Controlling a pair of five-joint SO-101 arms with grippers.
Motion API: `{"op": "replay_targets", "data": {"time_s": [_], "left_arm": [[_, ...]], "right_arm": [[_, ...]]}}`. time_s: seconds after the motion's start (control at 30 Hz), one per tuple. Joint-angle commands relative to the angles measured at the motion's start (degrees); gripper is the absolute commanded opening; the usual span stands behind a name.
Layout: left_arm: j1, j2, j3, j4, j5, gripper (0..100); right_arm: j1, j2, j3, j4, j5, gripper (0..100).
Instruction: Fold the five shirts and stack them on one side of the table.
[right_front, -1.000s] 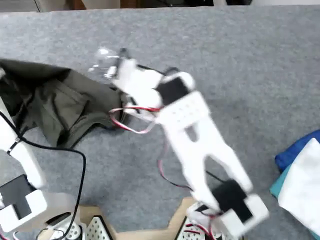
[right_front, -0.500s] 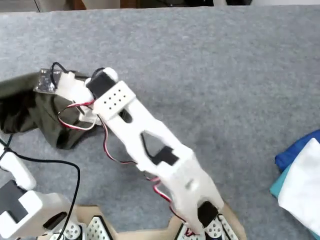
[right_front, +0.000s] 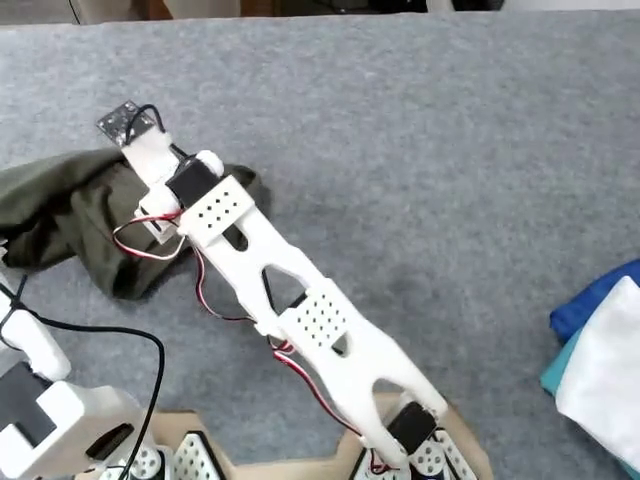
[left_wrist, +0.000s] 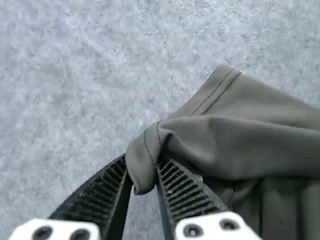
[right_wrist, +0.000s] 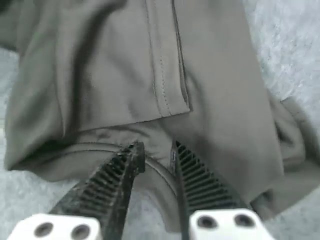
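The olive shirt (right_front: 70, 215) lay crumpled near the left edge of the table (right_front: 450, 150), bunched into soft folds with stitched hems showing. The left gripper (left_wrist: 145, 167) had its ribbed black jaws clamped on a folded hem corner of the shirt (left_wrist: 240, 140). The right gripper (right_wrist: 156, 150) was at a curved seamed band of the same garment (right_wrist: 150, 75), its jaws partly open. The white right arm (right_front: 300, 310) stretched diagonally across the table and covered part of the shirt. Folded shirts (right_front: 605, 370) in blue, teal and white sat at the far right edge. The tabletop was grey and felt-like.
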Motion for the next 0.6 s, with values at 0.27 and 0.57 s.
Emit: {"op": "replay_targets", "data": {"time_s": [0.27,0.57], "left_arm": [[0.6,-0.5,0.2,-1.2,-0.3,2],[1.1,-0.4,0.2,-1.2,-0.4,2]], "right_arm": [[2.9,5.0,-3.1,-8.5,-1.1,11.2],[4.1,6.5,-3.1,-13.3,-1.1,11.1]]}}
